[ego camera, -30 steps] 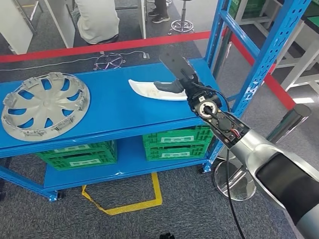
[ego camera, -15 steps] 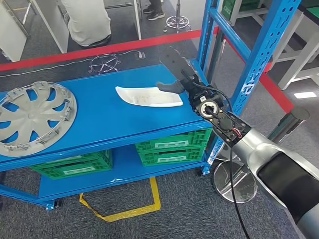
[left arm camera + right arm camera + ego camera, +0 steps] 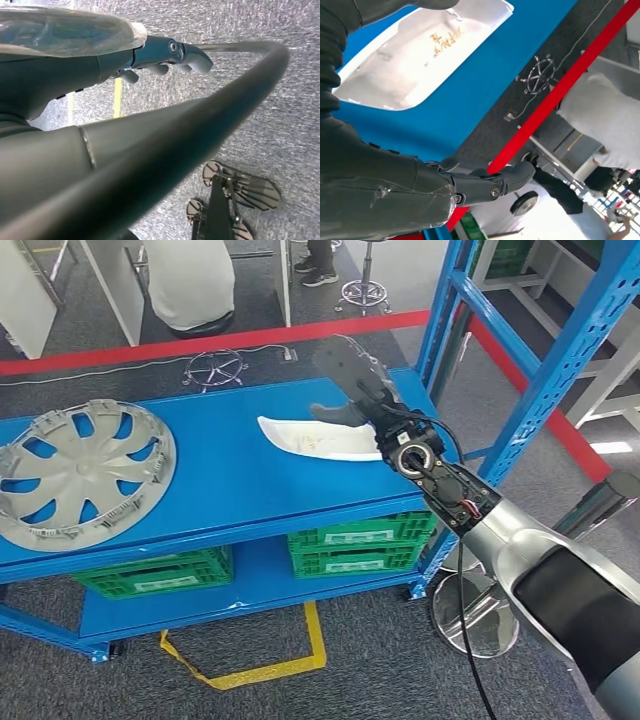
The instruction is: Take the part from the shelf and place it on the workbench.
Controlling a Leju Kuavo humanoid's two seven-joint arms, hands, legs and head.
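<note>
near end of white part point(image 3: 317, 437) behind right hand point(image 3: 355, 390), wheel cover point(image 3: 79, 472) cut off at left edge

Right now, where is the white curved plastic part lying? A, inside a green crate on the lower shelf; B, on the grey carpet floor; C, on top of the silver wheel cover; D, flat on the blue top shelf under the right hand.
D: the white curved plastic part lies flat on the blue top shelf, with the right hand over its near end.
</note>
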